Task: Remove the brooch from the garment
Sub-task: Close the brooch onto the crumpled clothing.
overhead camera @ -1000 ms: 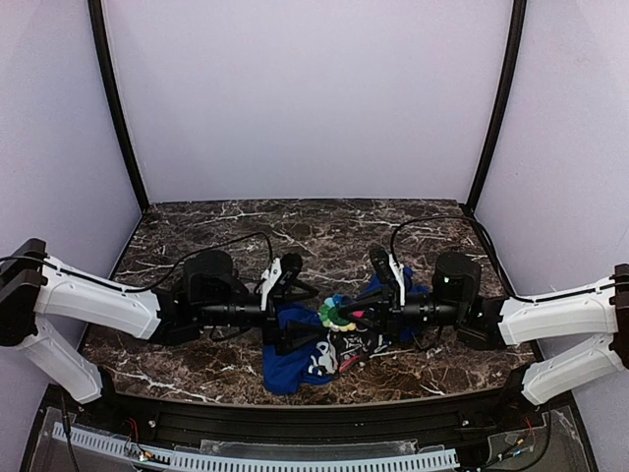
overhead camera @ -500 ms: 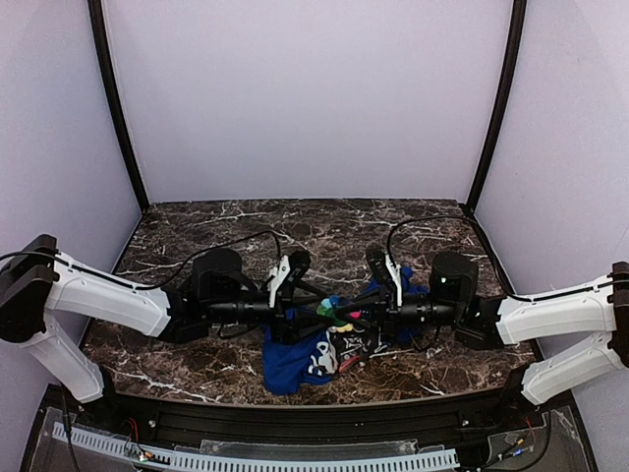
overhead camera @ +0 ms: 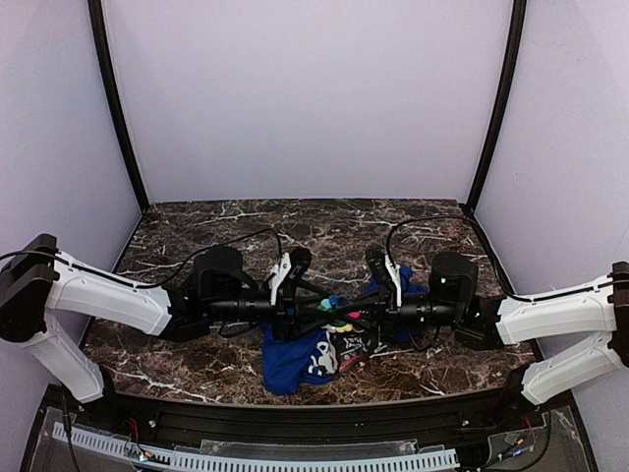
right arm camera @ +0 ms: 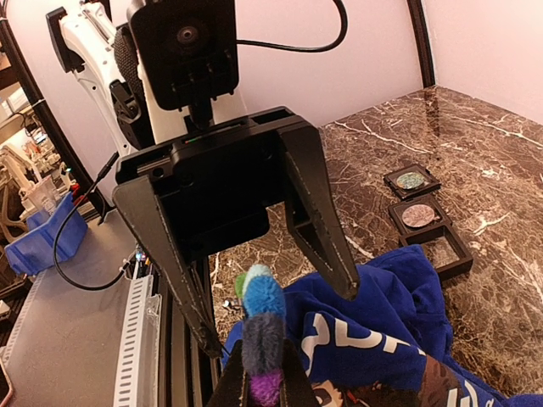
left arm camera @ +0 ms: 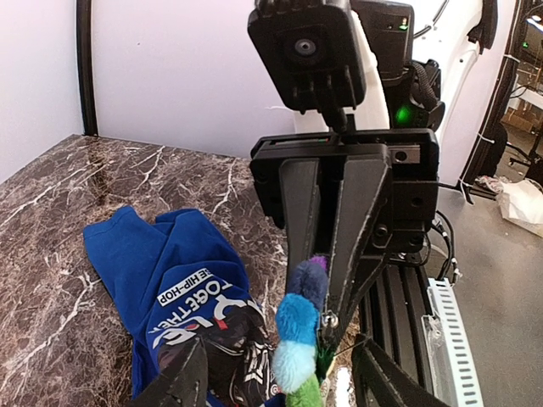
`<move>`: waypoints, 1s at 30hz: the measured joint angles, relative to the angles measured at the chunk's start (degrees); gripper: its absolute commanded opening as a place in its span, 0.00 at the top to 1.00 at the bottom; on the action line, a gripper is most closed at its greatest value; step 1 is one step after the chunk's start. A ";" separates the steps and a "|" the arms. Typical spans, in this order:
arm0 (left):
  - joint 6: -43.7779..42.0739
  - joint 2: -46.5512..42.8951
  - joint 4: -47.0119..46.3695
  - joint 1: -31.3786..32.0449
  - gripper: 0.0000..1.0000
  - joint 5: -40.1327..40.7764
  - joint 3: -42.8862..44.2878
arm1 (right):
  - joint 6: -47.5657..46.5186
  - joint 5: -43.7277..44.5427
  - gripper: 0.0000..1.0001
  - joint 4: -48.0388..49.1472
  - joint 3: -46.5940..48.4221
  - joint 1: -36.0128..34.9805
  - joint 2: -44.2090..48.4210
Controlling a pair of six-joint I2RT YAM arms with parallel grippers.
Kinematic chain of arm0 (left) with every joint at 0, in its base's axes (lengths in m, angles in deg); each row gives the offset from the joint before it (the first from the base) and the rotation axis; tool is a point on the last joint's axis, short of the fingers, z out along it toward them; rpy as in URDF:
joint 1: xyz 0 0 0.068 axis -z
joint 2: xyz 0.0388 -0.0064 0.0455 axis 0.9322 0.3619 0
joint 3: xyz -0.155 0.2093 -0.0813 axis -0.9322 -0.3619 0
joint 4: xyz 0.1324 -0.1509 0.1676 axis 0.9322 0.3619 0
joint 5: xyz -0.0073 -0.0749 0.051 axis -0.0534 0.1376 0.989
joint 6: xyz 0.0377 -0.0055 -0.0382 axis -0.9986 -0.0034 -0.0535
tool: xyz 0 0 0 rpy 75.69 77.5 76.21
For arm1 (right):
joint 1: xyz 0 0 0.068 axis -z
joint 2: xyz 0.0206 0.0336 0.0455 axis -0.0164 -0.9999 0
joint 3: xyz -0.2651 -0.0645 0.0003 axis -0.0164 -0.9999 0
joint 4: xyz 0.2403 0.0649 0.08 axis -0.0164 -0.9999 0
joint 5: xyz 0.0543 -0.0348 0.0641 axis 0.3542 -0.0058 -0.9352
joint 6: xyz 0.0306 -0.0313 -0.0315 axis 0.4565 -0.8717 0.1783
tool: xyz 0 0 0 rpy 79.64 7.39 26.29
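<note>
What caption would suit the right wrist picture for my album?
Right gripper pinches the fuzzy brooch by the blue garment, with the open left gripper facing it.

the brooch (left arm camera: 295, 332) is fuzzy bands of purple, deep blue, pale blue and green; from above it also shows yellow and pink. the garment (left arm camera: 161, 263) is royal blue, with white lettering and a black-and-white print. the table (overhead camera: 324, 231) is dark brown marble with white veins. my left gripper (right arm camera: 280, 315) and right gripper (left arm camera: 321, 292) are matt black. my arms (overhead camera: 98, 295) are white shells with black joints. the small trays (right arm camera: 422, 216) have black frames. the walls (overhead camera: 314, 98) are pale lilac, edged by black posts (overhead camera: 116, 98).
</note>
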 measured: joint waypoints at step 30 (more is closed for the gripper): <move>0.68 0.46 0.33 -0.04 0.87 -6.43 0.28 | -2.80 -2.10 1.00 -1.88 0.11 -0.31 0.70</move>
